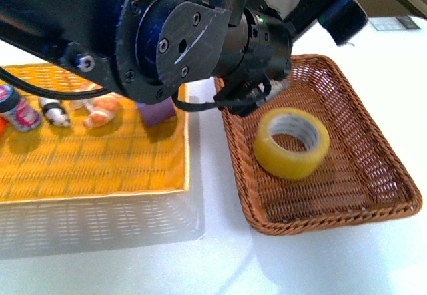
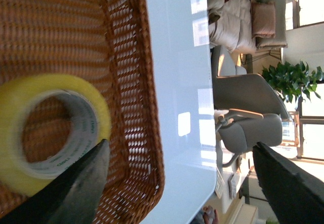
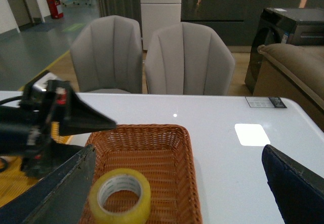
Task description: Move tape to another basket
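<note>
The tape (image 1: 291, 141), a yellowish roll with a white core, lies flat inside the brown wicker basket (image 1: 373, 175) on the right of the table. My left arm reaches across from the left, and its open gripper (image 1: 337, 11) hovers above the basket's far end with nothing held. In the left wrist view the tape (image 2: 50, 127) lies beside one dark finger (image 2: 86, 178), and the gripper (image 2: 182, 178) spans the basket rim (image 2: 147, 107). My right gripper (image 3: 174, 193) is open and held back on the near side, pointing almost level toward the tape (image 3: 120, 196) and basket (image 3: 167, 158), well higher than they are.
A bright yellow woven tray (image 1: 93, 168) sits left of the basket, holding a can (image 1: 17, 108), small toys (image 1: 100, 111) and a purple block (image 1: 157, 113). Two grey chairs (image 3: 152, 57) stand beyond the white table's far edge. A small card (image 3: 266, 101) lies far right.
</note>
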